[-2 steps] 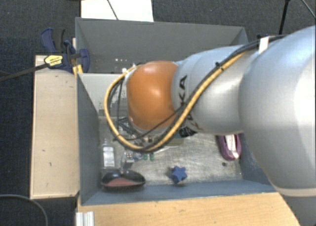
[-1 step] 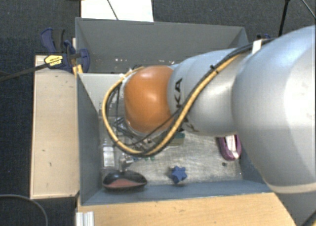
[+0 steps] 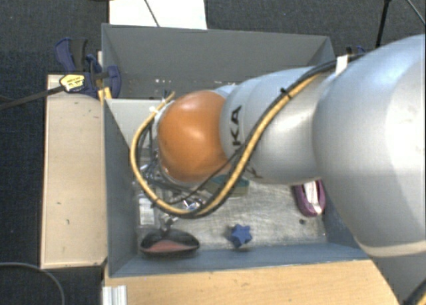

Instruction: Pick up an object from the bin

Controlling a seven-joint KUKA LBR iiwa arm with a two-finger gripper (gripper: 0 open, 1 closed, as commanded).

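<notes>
The hand is low in the left part of the bin, under the orange cover. I cannot tell whether it is open or holding anything. A dark oval object lies just in front of it, with a blue lump to its right.

Arm spans the bin from the right, roofing the middle and back of the floor. Orange wrist cover sits near the left wall; a yellow-and-black cable loop bulges into the narrow gap there. Front-left corner blocked: dark oval thing against the front wall, pale small thing just behind it by the left wall. Small blue thing near the front wall, apart from the oval. Purple thing at the right, partly under the arm. Bare floor between the blue and purple things: widest open strip. Back wall bare above the arm.
</notes>
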